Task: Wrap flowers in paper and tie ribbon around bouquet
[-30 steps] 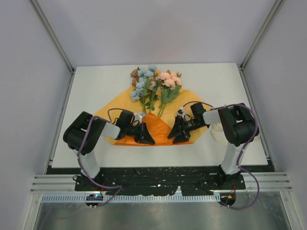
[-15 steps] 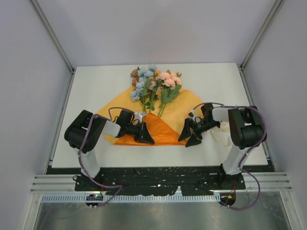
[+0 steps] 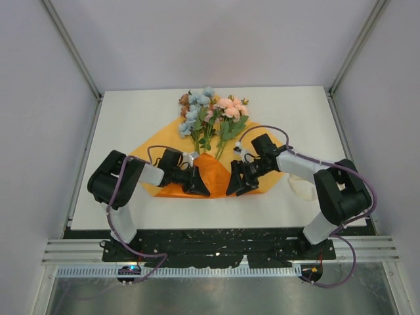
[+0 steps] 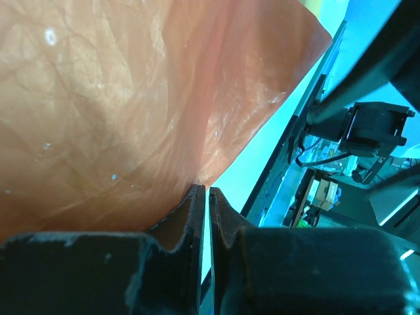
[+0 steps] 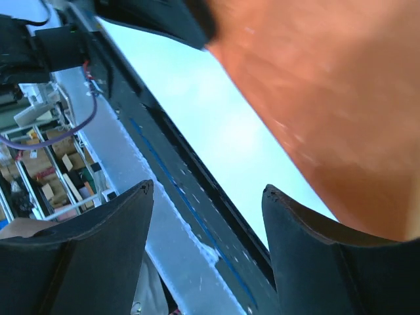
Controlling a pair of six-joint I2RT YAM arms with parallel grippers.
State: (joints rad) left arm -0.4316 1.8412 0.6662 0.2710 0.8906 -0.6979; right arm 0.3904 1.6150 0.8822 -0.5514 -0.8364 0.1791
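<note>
Lying on the paper (image 3: 164, 146) atop the worktop (image 3: 131, 111), the flowers (image 3: 210, 118) head rearward. The left tool (image 4: 202, 190), nearly shut, pinches the paper's folded near flap. The right tool (image 3: 235, 187) gapes empty just beside it, its arm partly hiding the ribbon (image 3: 300, 188).

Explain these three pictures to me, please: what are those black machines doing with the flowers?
They are two robot arms bolted at the table's near edge. One picture looks down from above; the other two come from a camera on each wrist. On the table lies an orange paper sheet with artificial flowers on it and, to its right, a cream ribbon. The left gripper is pinched shut on a folded edge of the paper; the right gripper hangs open, holding nothing.
</note>
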